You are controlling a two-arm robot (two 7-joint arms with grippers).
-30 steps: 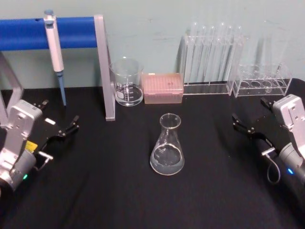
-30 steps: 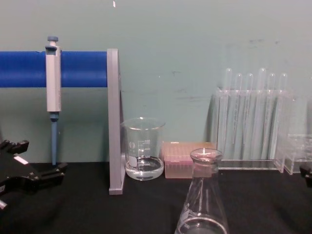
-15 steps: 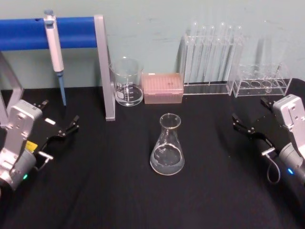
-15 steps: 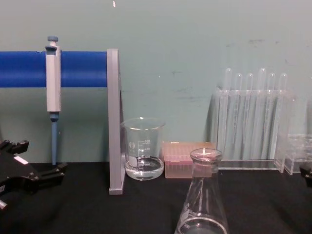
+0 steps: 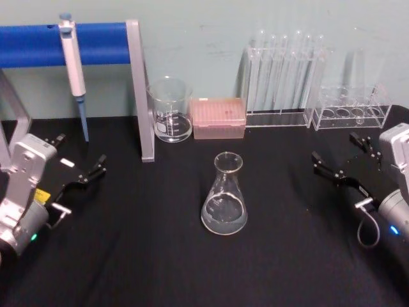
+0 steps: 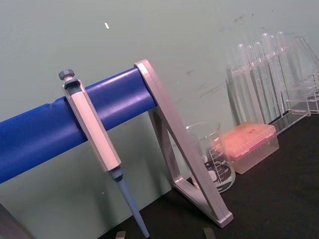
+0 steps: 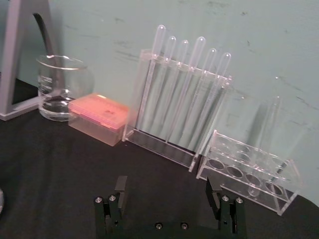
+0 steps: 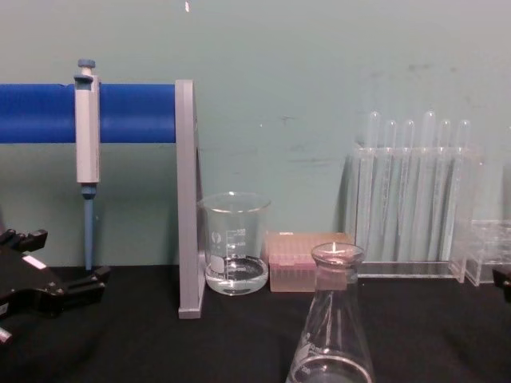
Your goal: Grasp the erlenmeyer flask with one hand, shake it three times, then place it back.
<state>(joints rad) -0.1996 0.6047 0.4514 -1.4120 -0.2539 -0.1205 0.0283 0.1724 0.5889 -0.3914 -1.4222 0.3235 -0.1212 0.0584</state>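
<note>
The erlenmeyer flask [image 5: 224, 195] is standing upright on the black cloth [image 5: 147, 256], holding a shallow layer of clear liquid, and nothing is touching it. The left gripper [image 5: 80, 151] is hovering well to the left of the flask with its two fingers spread wide and nothing between them. The right gripper [image 5: 333, 146] is waiting well to the right of the flask, its claw likewise gaping and empty, as the right wrist view is showing plainly. Judging from this, the task is looking as if it is at its very start: no grasp is being made, so the reach, the closing on the flask, the three shakes and the setting down all seem to be lying ahead, with either arm placed about equally to take it. The cloth around the flask is lying flat and dark, giving the glass base a level footing. Behind the flask a beaker [image 5: 170, 118] with a little liquid and a pink tip box [image 5: 219, 118] are sitting side by side; behind and to the right of the flask a test tube rack [image 5: 284, 80] and a lower clear rack [image 5: 353, 110] are standing; behind and to the left of it a pipette [image 5: 73, 64] is hanging from a blue bar [image 5: 102, 42], all against a pale green wall [image 5: 204, 32]
</note>
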